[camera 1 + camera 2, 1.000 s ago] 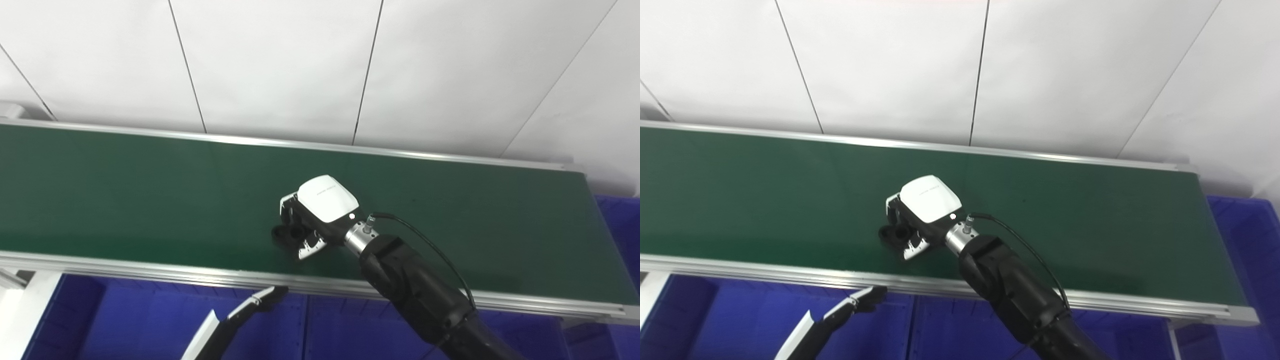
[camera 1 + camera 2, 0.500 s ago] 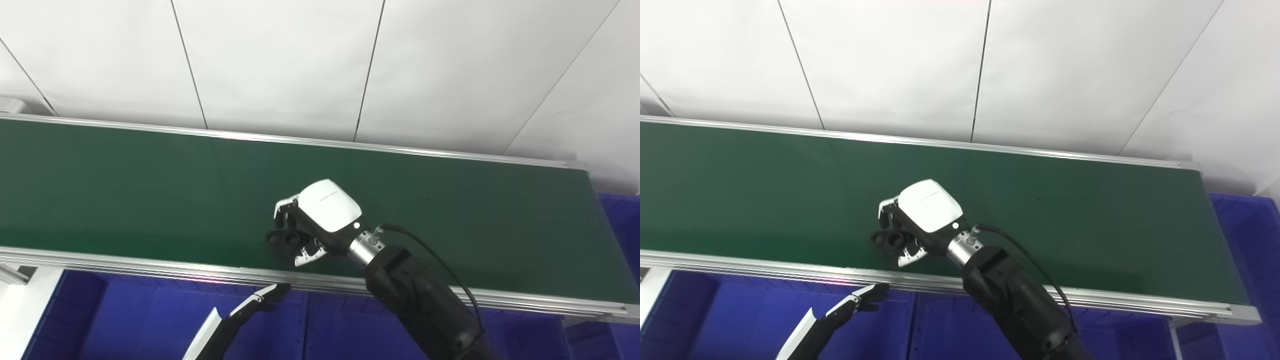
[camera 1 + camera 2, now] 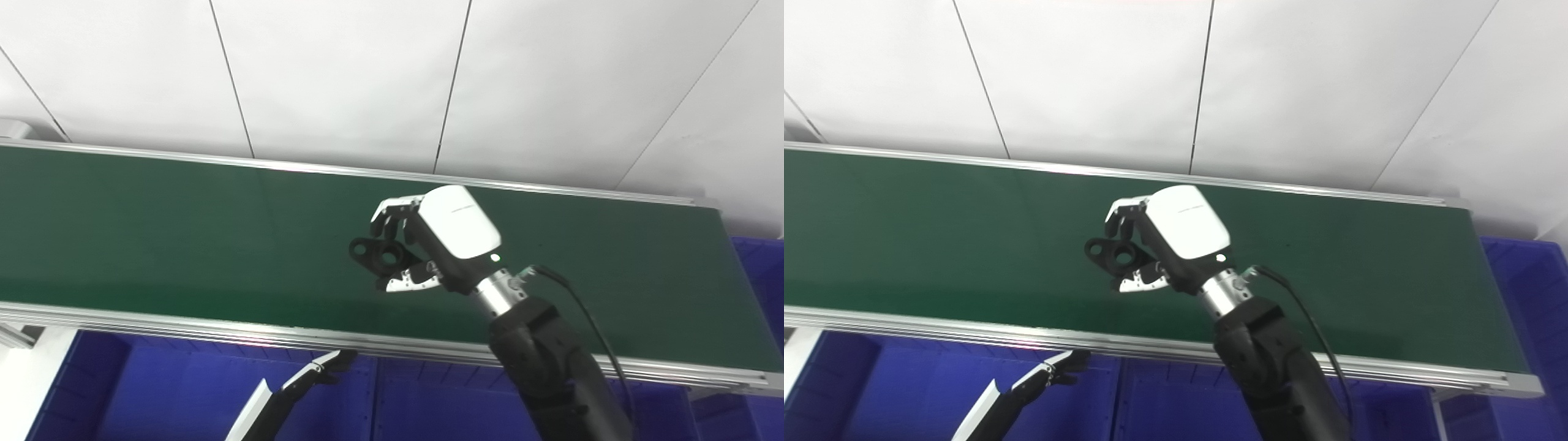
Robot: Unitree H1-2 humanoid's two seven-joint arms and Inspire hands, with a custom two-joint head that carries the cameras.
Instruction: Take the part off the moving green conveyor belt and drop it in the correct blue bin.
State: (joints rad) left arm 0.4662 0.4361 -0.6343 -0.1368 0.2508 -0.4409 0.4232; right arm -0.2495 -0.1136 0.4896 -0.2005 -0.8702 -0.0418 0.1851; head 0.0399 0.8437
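My right hand [image 3: 429,245] is shut on a small black part [image 3: 378,253] with round holes and holds it lifted above the green conveyor belt [image 3: 153,233]. The same part [image 3: 1113,253] sticks out to the left of the fingers [image 3: 1124,219] in the right eye view. My left hand [image 3: 318,372] shows only as a thin white and black tip low over the blue bins, below the belt's near rail; I cannot tell whether it is open or shut.
Blue bins [image 3: 153,398] lie below the belt's near aluminium rail [image 3: 184,324], with another blue bin [image 3: 1525,288] past the belt's right end. A white panelled wall [image 3: 343,79] stands behind the belt.
My right hand has risen off the belt and moved right and away, carrying the black part with it. The left hand has stayed in place.
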